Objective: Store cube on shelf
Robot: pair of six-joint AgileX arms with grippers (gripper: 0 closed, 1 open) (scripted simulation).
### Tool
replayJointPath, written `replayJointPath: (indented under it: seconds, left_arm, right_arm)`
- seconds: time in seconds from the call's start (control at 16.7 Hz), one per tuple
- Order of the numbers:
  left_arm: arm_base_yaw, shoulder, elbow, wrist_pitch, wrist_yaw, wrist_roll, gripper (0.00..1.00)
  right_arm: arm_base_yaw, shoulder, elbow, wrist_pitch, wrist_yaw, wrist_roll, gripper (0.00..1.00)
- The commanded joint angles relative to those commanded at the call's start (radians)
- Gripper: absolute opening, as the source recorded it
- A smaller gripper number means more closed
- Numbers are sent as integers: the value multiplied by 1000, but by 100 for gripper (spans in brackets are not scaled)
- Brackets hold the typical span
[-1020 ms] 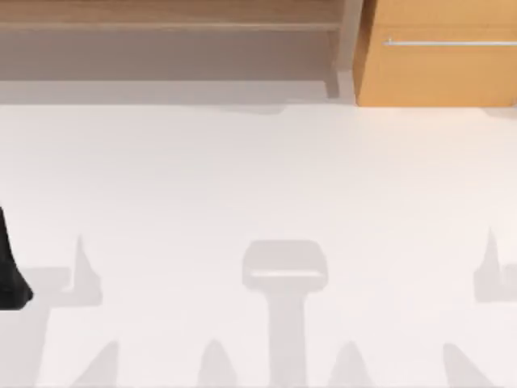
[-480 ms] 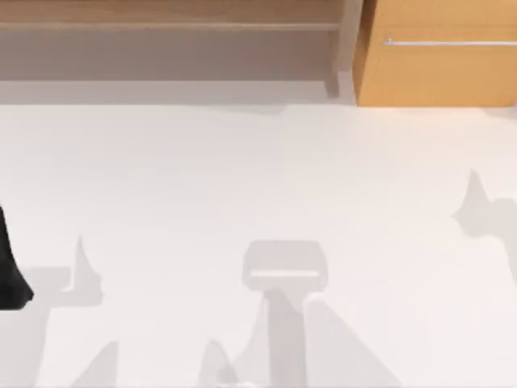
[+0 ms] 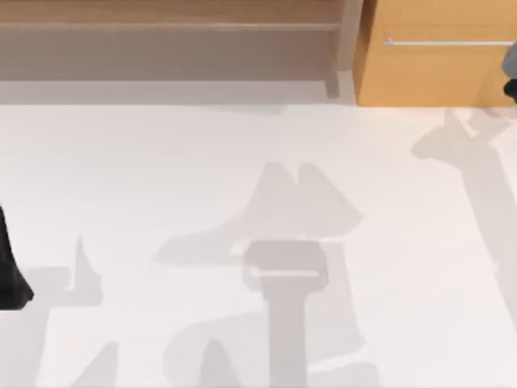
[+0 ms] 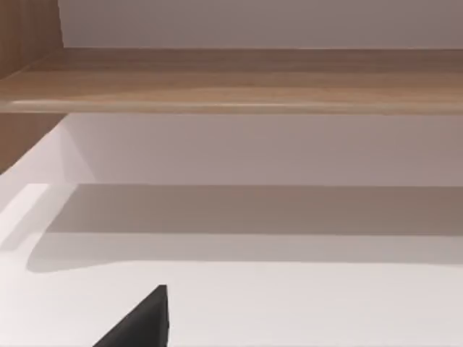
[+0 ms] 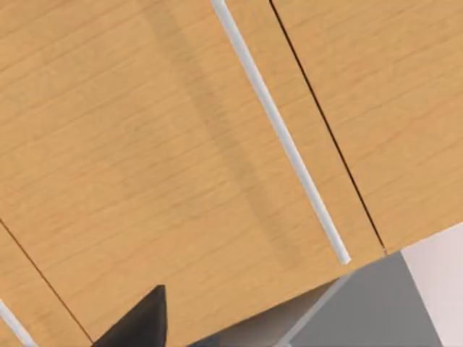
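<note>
Shelf (image 3: 170, 36): long brown unit at the tabletop's (image 3: 242, 162) far edge, cut off at left. Cabinet (image 3: 436, 73) with silver handle (image 3: 448, 42) beside it. Left pincer (image 3: 10, 275): dark shape at left edge. Right pincer (image 3: 510, 77): before the cabinet, mostly cropped. Cube: whereabouts cannot be told.

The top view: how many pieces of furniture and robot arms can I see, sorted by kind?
Brown shelf: 1
Orange drawer cabinet: 1
Robot arms: 2, left arm at the left edge, right arm at the right edge by the cabinet
Total: 4
</note>
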Motion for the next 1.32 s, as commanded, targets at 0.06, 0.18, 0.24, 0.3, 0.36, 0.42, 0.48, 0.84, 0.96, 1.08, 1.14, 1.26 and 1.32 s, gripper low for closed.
replayJointPath:
  seconds: [0.06, 0.18, 0.24, 0.3, 0.36, 0.42, 0.48, 0.84, 0.96, 1.08, 1.14, 1.26, 1.32]
  left_arm:
    - [0, 0, 0, 0, 0, 0, 100]
    - [0, 0, 0, 0, 0, 0, 100]
    - [0, 0, 0, 0, 0, 0, 100]
    - [0, 0, 0, 0, 0, 0, 100]
    - [0, 0, 0, 0, 0, 0, 100]
    - [0, 0, 0, 0, 0, 0, 100]
    - [0, 0, 0, 0, 0, 0, 100]
    - [0, 0, 0, 0, 0, 0, 100]
    - [0, 0, 0, 0, 0, 0, 100]
    - [0, 0, 0, 0, 0, 0, 100]
    - [0, 0, 0, 0, 0, 0, 100]
    - [0, 0, 0, 0, 0, 0, 100]
    - [0, 0, 0, 0, 0, 0, 100]
  right_arm:
    - [8, 100, 38, 53, 11, -64, 100]
    - [25, 289, 109, 153, 33, -181, 100]
    - [32, 375, 141, 199, 43, -235, 100]
    - [39, 454, 171, 241, 53, -283, 100]
    - [45, 525, 198, 279, 62, -327, 100]
    - [51, 588, 222, 313, 71, -366, 100]
    - [56, 641, 243, 342, 78, -399, 100]
    - [67, 749, 287, 404, 95, -468, 100]
    - [67, 749, 287, 404, 95, -468, 100]
    - [62, 748, 286, 401, 93, -467, 100]
    - [62, 752, 298, 396, 91, -468, 100]
    - [60, 769, 336, 376, 87, -469, 100]
    - [58, 779, 357, 365, 86, -469, 100]
